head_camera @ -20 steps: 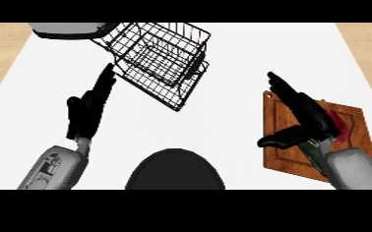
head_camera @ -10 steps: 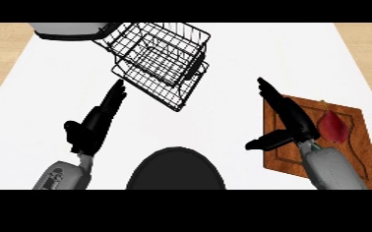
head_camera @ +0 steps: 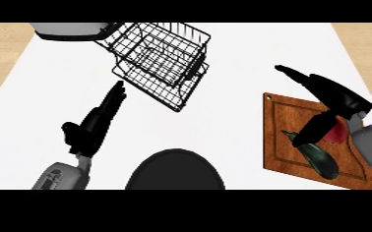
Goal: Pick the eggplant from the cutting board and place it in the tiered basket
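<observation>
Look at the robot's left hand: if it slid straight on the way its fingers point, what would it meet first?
Most likely the tiered basket. The left hand points its straight fingers up and right, toward the basket's lower wire edge, with bare white counter between. Height is unclear, so it might pass under or over.

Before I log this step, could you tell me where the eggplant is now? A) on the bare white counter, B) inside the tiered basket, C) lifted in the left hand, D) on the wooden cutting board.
D: the eggplant lies on the cutting board beside the right hand, far from the tiered basket.
</observation>
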